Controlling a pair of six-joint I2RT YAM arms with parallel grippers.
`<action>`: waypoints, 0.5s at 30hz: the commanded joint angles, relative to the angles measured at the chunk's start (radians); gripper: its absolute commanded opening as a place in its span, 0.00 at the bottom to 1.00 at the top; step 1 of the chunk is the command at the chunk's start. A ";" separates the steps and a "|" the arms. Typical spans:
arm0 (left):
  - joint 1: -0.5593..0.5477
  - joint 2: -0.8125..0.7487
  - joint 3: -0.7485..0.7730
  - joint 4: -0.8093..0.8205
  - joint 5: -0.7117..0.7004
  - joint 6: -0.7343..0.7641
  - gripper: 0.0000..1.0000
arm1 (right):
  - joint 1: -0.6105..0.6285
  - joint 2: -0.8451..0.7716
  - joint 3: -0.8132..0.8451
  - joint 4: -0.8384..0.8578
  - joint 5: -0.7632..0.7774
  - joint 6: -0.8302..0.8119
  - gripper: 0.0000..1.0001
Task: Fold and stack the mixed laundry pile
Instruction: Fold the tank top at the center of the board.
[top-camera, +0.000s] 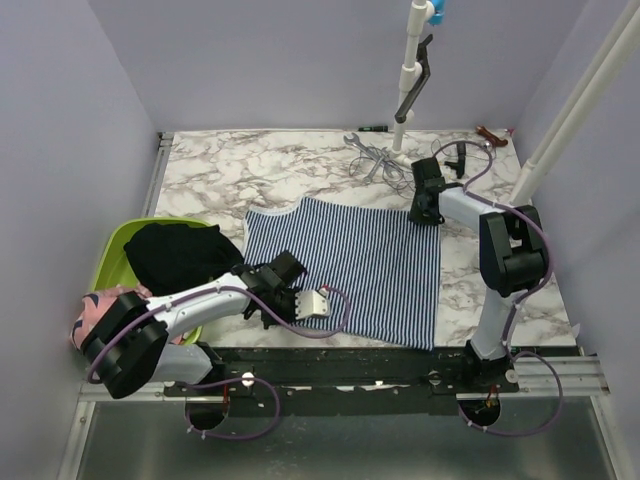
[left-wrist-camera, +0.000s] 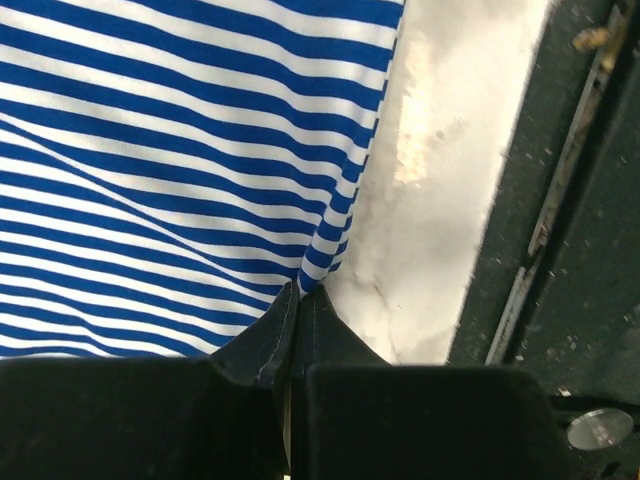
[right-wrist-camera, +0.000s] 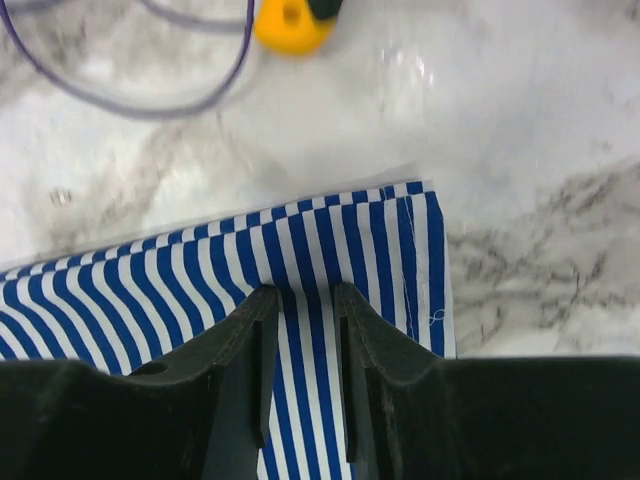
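Observation:
The navy-and-white striped garment (top-camera: 365, 265) lies spread flat on the marble table (top-camera: 220, 170). My left gripper (top-camera: 290, 300) (left-wrist-camera: 300, 292) is shut on the garment's near edge, with a pinch of striped cloth between its tips. My right gripper (top-camera: 425, 212) (right-wrist-camera: 300, 292) is down on the far right corner. Its jaws stand apart with the flat cloth showing in the gap. The black garment (top-camera: 180, 255) is heaped in the lime green basin (top-camera: 115, 245). The pink printed one (top-camera: 92, 310) hangs over the basin's near side.
Grey cables and a wrench (top-camera: 368, 155) lie at the back of the table, below a white pole with a black handle (top-camera: 412, 85). A yellow object (right-wrist-camera: 293, 20) and a purple cable (right-wrist-camera: 150, 105) lie just beyond the right gripper. A black rail (top-camera: 380, 365) runs along the near edge.

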 joint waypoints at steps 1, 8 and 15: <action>-0.006 0.084 0.051 0.094 -0.068 -0.025 0.01 | -0.051 0.147 0.065 -0.002 -0.007 -0.017 0.35; -0.007 0.183 0.118 0.110 -0.050 -0.047 0.02 | -0.059 0.218 0.254 -0.096 -0.084 -0.138 0.40; -0.008 0.144 0.102 0.117 -0.013 -0.077 0.03 | 0.016 -0.225 0.039 0.043 -0.297 -0.458 0.74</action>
